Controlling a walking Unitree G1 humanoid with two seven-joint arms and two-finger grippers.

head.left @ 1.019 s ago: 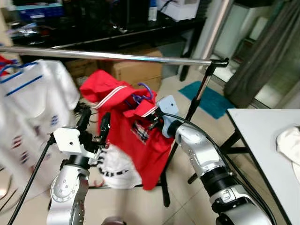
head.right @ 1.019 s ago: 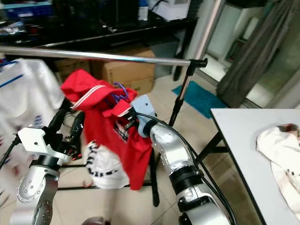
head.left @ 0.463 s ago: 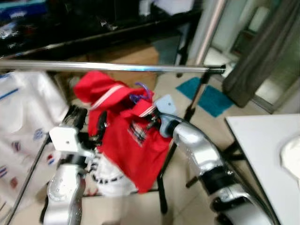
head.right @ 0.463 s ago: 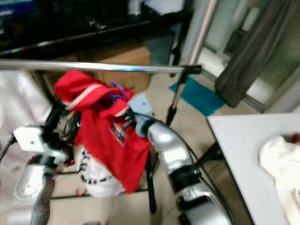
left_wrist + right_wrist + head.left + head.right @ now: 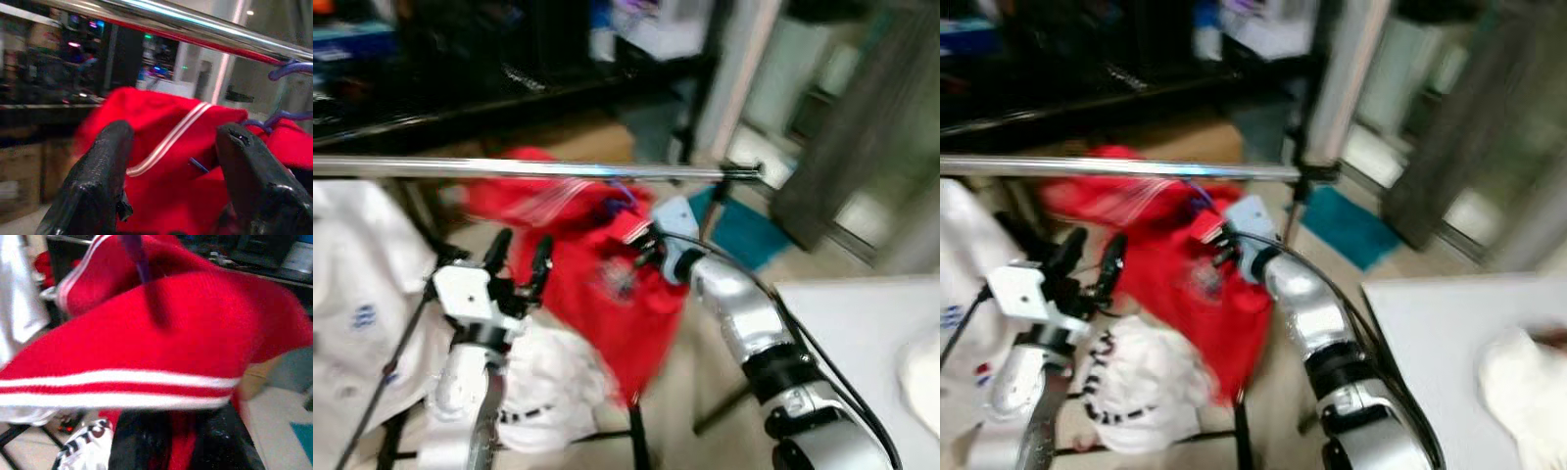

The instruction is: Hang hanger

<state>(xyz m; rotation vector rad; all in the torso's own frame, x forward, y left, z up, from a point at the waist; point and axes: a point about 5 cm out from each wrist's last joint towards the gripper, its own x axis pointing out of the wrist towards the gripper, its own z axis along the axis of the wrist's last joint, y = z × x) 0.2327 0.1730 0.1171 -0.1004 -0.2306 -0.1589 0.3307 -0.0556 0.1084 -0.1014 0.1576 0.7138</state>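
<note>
A red shirt with white collar stripes hangs on a purple hanger, whose hook sits just under the silver rail. Blur hides whether the hook touches the rail. My right gripper is shut on the shirt's collar at the hanger; in the right wrist view red cloth lies between its black fingers, below the purple hanger neck. My left gripper stands open to the left of the shirt, not touching it. Its fingers frame the red cloth, with the purple hook beyond.
A white shirt hangs on the rail at the left. A white garment with black print hangs low behind the red shirt. The rack's post stands at the rail's right end. A white table is at the right.
The right gripper has carried the red shirt and hanger along at about the same height. The camera has shifted and the picture is more blurred. The left gripper stays open.
</note>
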